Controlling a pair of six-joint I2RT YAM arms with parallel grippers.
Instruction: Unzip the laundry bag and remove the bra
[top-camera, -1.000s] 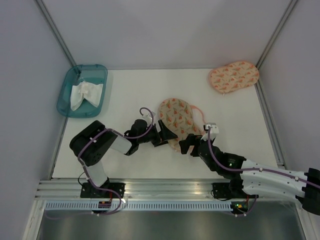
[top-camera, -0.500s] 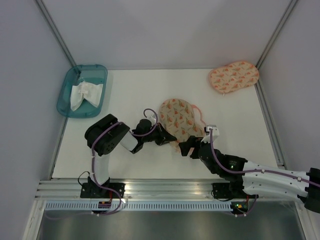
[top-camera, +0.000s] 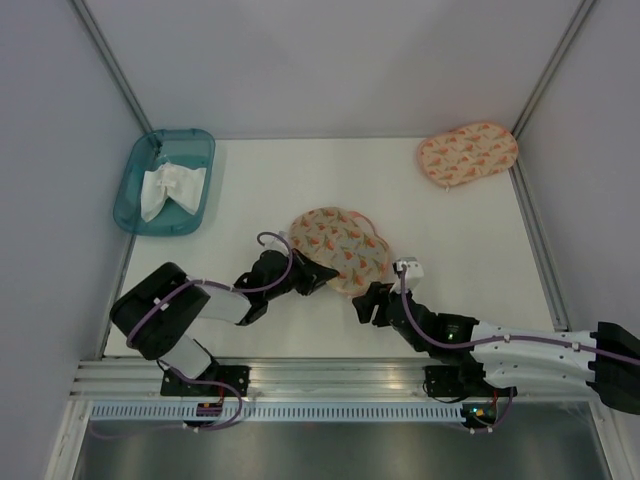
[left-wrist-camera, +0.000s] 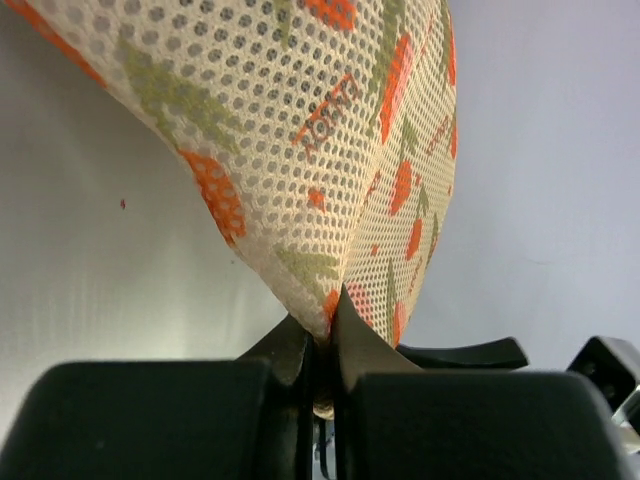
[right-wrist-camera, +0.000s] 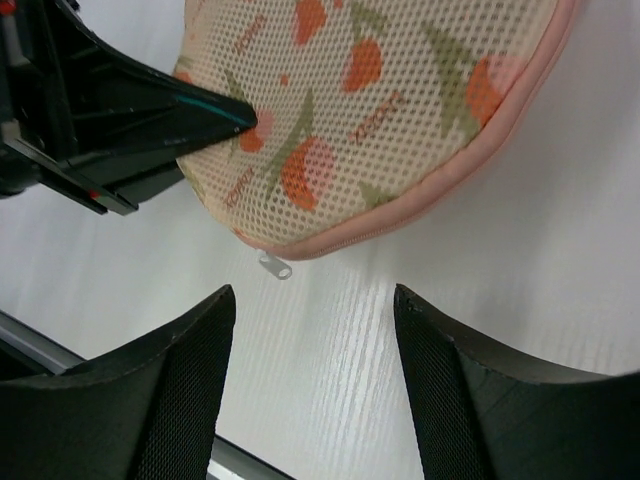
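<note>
The peach mesh laundry bag (top-camera: 340, 243) lies mid-table, its zipper closed along the pink edge (right-wrist-camera: 470, 165). My left gripper (top-camera: 318, 276) is shut on the bag's near-left edge, the mesh (left-wrist-camera: 300, 120) pinched between its jaws (left-wrist-camera: 326, 325). Just off the bag's near edge my right gripper (top-camera: 367, 305) stands open above bare table, nothing between its fingers (right-wrist-camera: 312, 300). The small metal zipper pull (right-wrist-camera: 274, 266) sticks out just ahead of them. The left gripper's black finger (right-wrist-camera: 150, 110) lies against the bag. The bra is hidden.
A second peach printed pouch (top-camera: 468, 153) lies at the back right corner. A teal tray (top-camera: 131, 193) at the back left holds a white cloth (top-camera: 168, 188). Grey walls close the table's sides and back.
My left gripper closed on the bag's edge and dragged the bag left, turning it. My right gripper drew back toward the near edge and its jaws narrowed somewhat.
</note>
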